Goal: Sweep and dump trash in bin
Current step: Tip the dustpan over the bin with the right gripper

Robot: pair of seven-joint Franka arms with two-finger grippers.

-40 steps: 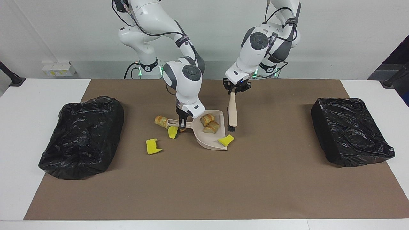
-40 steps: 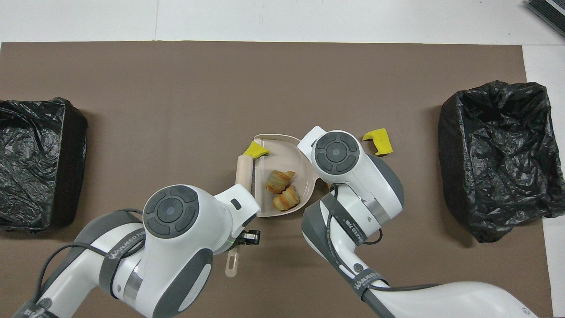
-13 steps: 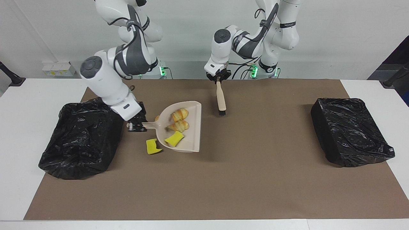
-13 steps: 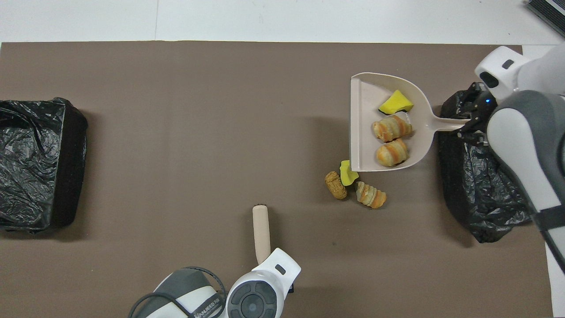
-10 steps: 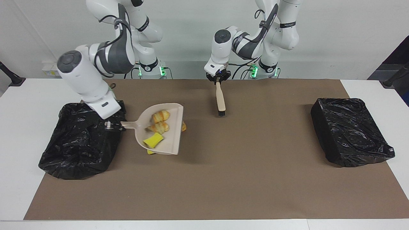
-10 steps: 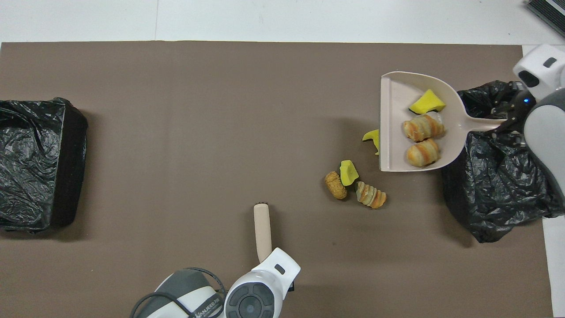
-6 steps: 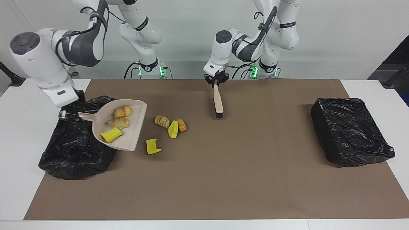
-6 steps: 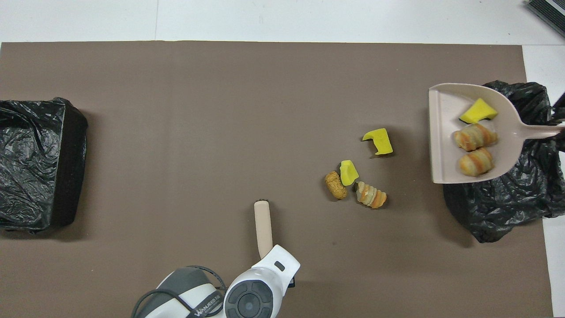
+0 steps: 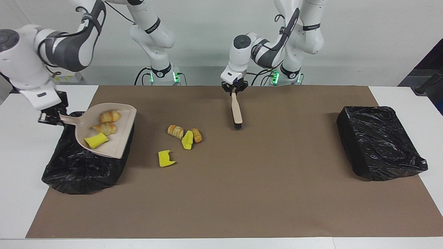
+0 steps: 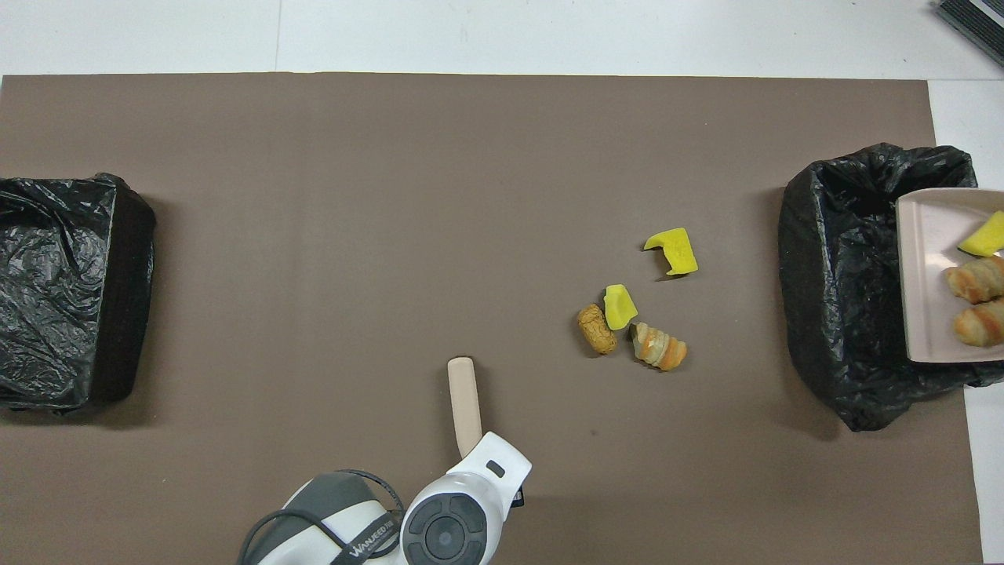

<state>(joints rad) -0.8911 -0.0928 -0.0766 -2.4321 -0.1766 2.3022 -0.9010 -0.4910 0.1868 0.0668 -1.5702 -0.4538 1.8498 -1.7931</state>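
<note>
right gripper (image 9: 48,117) is clamped on the handle of the dustpan (image 9: 119,140) and holds it in the air over the black-lined bin (image 9: 69,173) at the right arm's end of the mat (image 9: 242,193). the pan carries three scraps: two bread rolls (image 9: 110,116) and one yellow sponge chunk (image 9: 96,140). the facing view shows the gripper, the handle and the whole pan, its open lip toward the middle of the mat. the overhead view cuts the pan (image 10: 933,275) off at the frame's edge, with handle and gripper out of frame, but it looks down into the bin (image 10: 839,314) and shows the pan over its open mouth.

four scraps lie on the mat near its middle, toward the right arm's end. three sit close together: a striped roll (image 10: 659,347), a small brown roll (image 10: 597,329) and a yellow-green chunk (image 10: 620,306) between them. a yellow notched chunk (image 10: 672,250) lies apart, nearer the mat's edge away from the robots. whether the clustered three touch cannot be told.

left gripper (image 9: 234,90) grips the top of the brush (image 9: 236,111) handle near the mat's edge by the robots; the brush hangs bristles down, tip at or just over the mat. whether it touches cannot be told. the overhead view shows only the pale back of the brush's head and the arm's wrist covering the gripper.

a second black-lined bin (image 9: 379,141) sits at the left arm's end of the mat.
</note>
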